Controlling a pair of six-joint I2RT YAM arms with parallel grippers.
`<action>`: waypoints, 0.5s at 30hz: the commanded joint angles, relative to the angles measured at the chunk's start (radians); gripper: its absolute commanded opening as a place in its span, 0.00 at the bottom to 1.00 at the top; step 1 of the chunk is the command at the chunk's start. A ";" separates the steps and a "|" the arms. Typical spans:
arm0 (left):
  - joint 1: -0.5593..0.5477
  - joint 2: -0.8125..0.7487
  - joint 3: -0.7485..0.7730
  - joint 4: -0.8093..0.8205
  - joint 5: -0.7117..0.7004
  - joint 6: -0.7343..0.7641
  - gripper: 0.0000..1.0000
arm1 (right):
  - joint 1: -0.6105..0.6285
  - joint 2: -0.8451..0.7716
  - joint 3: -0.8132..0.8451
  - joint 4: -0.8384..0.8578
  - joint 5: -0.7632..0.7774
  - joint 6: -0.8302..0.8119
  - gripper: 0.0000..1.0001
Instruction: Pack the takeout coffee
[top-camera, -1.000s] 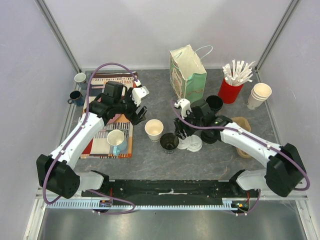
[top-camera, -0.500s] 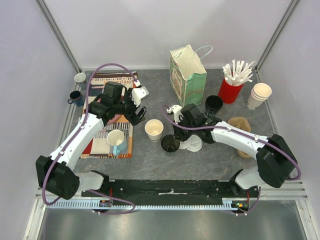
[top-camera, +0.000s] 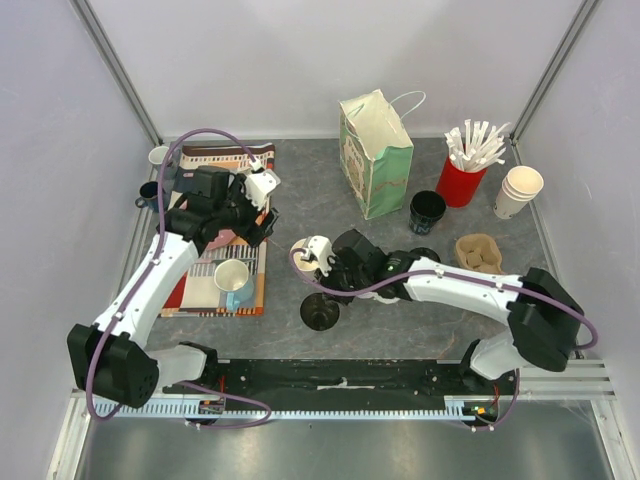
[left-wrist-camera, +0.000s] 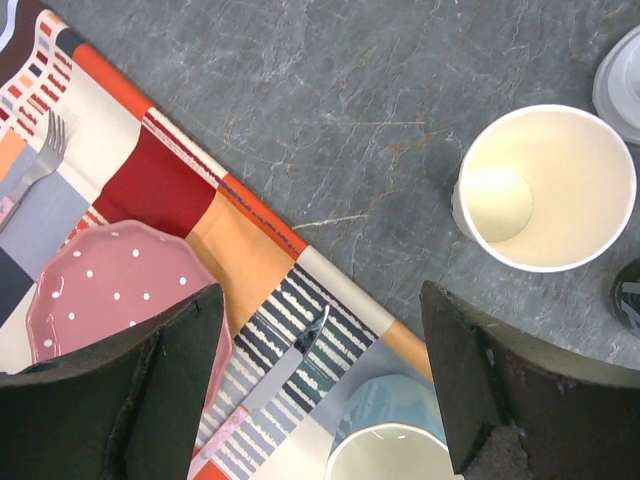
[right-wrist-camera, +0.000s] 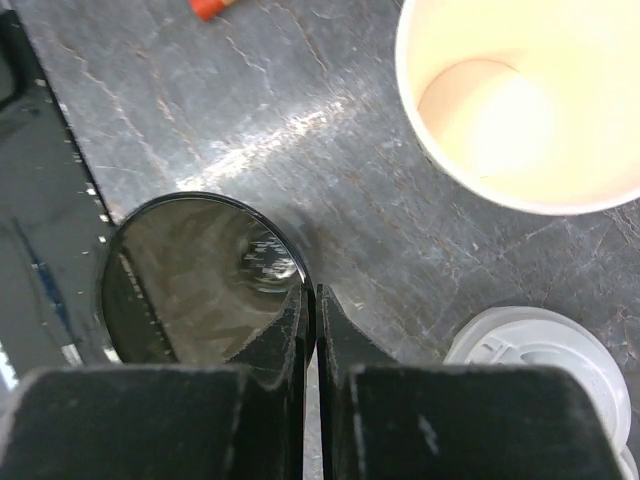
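Top external view has the grey bench (top-camera: 310, 185) carrying a paper bag (top-camera: 378, 150) at twelve o'clock. Above the striped placemat (left-wrist-camera: 150, 180) the left hand (left-wrist-camera: 320, 300) hangs spread wide and empty, while the right hand (right-wrist-camera: 312, 295) pinches the black cup (right-wrist-camera: 190, 280) by its rim. Loose white lids lie near that hand at five o'clock, and a lidless paper cup (right-wrist-camera: 520, 100) at one o'clock.
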 joint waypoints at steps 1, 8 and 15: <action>0.014 -0.058 -0.026 0.026 -0.026 0.023 0.86 | -0.007 0.070 0.057 0.006 0.027 -0.047 0.07; 0.019 -0.061 -0.034 0.028 -0.029 0.025 0.86 | -0.007 0.051 0.091 -0.025 0.050 -0.036 0.51; 0.019 -0.057 -0.023 0.028 -0.022 0.023 0.86 | -0.026 -0.097 0.183 -0.086 0.090 -0.015 0.64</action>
